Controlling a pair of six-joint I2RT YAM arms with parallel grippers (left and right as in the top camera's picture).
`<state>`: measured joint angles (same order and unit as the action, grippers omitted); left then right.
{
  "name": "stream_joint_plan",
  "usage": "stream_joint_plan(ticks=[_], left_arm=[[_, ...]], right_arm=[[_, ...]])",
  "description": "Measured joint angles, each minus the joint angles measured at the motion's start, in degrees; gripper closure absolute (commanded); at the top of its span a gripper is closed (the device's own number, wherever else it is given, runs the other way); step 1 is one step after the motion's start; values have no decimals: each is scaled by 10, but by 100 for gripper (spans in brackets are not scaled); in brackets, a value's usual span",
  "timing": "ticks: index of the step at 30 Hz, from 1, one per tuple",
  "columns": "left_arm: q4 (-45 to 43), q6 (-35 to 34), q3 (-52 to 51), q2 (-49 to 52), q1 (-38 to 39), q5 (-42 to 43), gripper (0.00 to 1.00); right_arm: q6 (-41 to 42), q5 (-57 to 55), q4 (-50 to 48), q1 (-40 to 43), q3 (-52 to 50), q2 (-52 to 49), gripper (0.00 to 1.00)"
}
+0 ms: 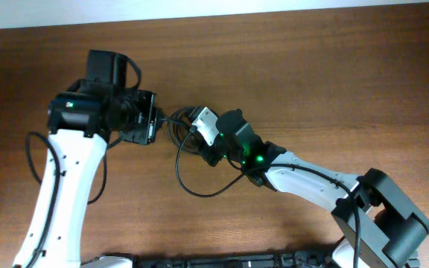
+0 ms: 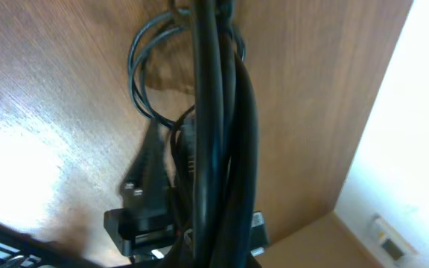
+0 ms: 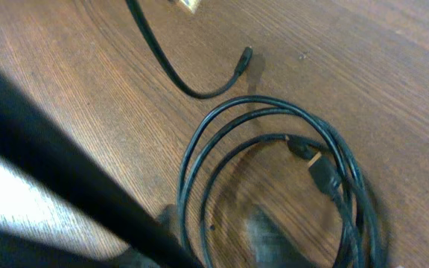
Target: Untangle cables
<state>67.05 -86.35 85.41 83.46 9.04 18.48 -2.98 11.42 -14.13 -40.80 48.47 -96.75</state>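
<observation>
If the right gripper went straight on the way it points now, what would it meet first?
Most likely the coil of black cable lying on the table. The wrist view shows the coil right ahead of the right gripper. In the overhead view the left gripper sits beyond it. Depth is hard to judge.
</observation>
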Motion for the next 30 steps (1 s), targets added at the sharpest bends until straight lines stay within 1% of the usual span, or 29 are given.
stream_joint_plan(ticks=[2,3,4,5,6,7,8,9,10,12,14,15,16,17,19,21,23,24,25,26,27,28,30], left_arm=[[0,10,0,-26,-24,-25,99],[0,28,0,-39,-35,-47,96],[0,51,0,-44,-44,-63,92],[0,90,0,-45,-51,-77,84],[-1,112,0,-44,-53,-84,72],[-3,131,0,-44,-54,-90,62],[-2,159,3,-37,-57,-100,32],[-3,178,5,-27,-58,-102,12],[-3,202,5,-16,-59,-92,1],[8,253,7,25,-53,-50,4],[56,283,10,63,-28,-15,4],[62,292,10,72,-17,-2,1],[65,301,10,83,-2,12,1],[65,307,10,97,26,26,1],[65,291,10,137,73,40,1],[48,278,11,182,81,52,0],[11,273,11,238,89,79,6],[8,271,11,255,94,85,7],[-1,268,11,280,110,90,24],[-11,268,11,299,127,92,53],[-24,266,10,309,138,89,76],[-60,266,11,327,164,78,99],[-60,276,11,339,194,38,100]], right_arm=[[11,7,4,-3,7,0,96],[35,22,4,-4,12,4,96],[61,33,9,-4,12,10,96],[106,57,22,-1,12,23,96],[144,85,26,8,11,35,96],[173,110,31,20,10,47,96],[227,151,33,58,8,78,96],[260,171,34,86,8,97,96],[295,187,33,123,7,123,96],[318,198,34,158,7,133,96],[329,193,37,179,7,133,96],[331,183,44,180,7,133,96],[332,175,51,180,6,133,96],[332,171,52,180,6,133,96],[332,170,58,180,6,133,96],[332,172,59,180,6,133,96],[333,174,60,180,6,133,96],[332,174,60,180,6,133,96],[333,176,60,180,6,133,96],[333,177,60,180,6,133,96],[333,184,57,180,6,133,96],[336,193,44,180,5,133,96],[340,204,25,187,3,134,96]])
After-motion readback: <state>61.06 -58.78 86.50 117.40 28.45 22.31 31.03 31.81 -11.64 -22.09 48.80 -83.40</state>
